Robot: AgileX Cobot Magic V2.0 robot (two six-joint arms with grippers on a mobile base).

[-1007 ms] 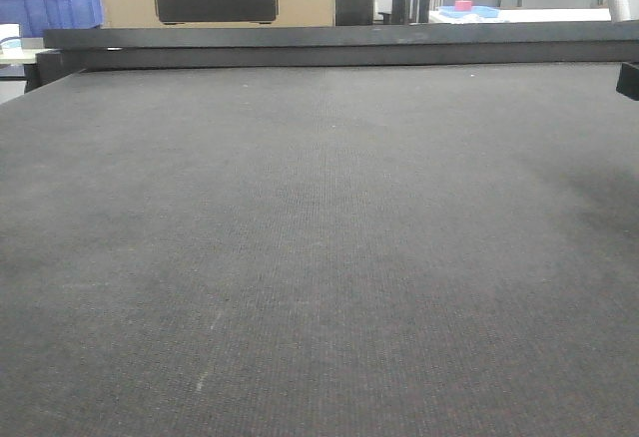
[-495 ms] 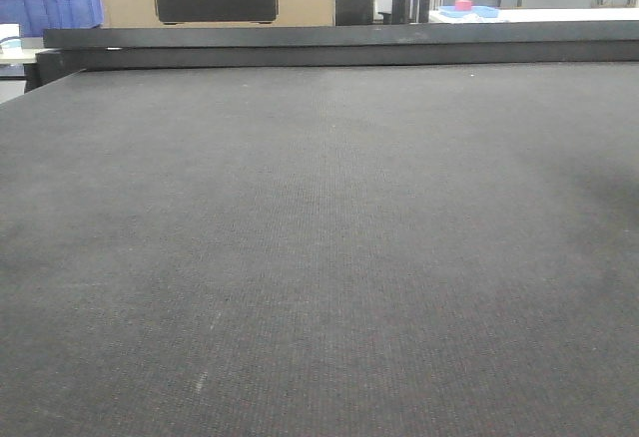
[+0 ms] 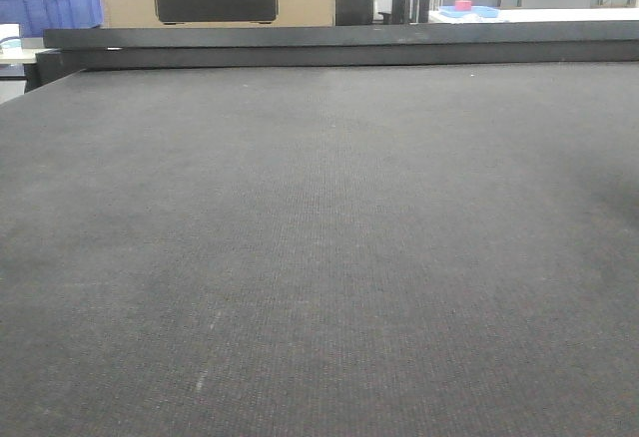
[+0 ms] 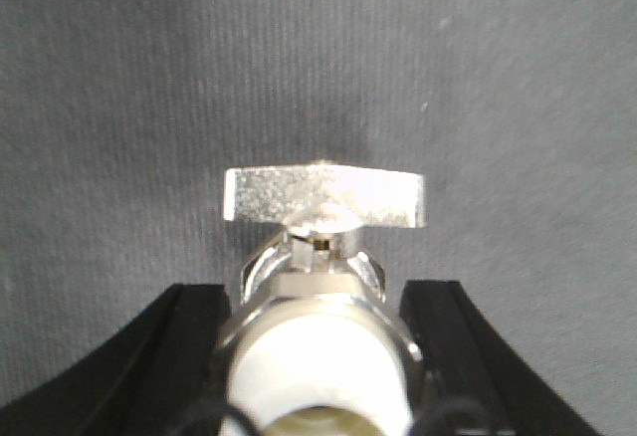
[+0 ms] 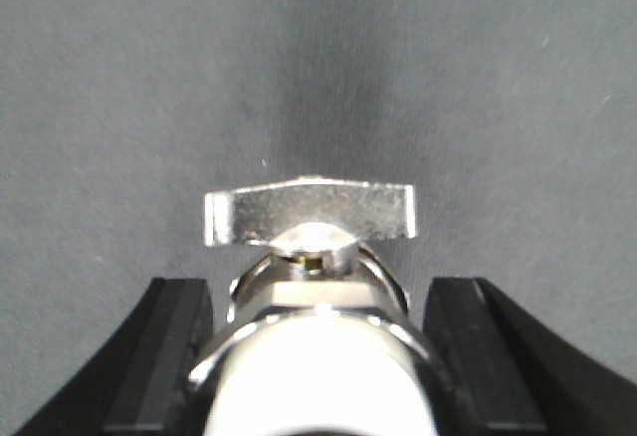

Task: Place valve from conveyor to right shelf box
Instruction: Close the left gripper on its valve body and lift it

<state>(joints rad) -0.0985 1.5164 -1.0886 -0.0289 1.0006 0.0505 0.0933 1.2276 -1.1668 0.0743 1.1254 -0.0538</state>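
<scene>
The left gripper [image 4: 317, 302] points downward with its black fingers [image 4: 169, 356] clamped either side of a metal valve [image 4: 323, 197], and the right gripper [image 5: 318, 297] likewise clamps a second valve [image 5: 311, 207].

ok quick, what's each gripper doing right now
left gripper: shut on a valve, one black finger on each side of its body
right gripper: shut on a second valve, gripped the same way

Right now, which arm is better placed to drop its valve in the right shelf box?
Right, marginally. Left hand and right hand each grip a valve over the conveyor; no shelf box shows, so only its side favours right.
</scene>
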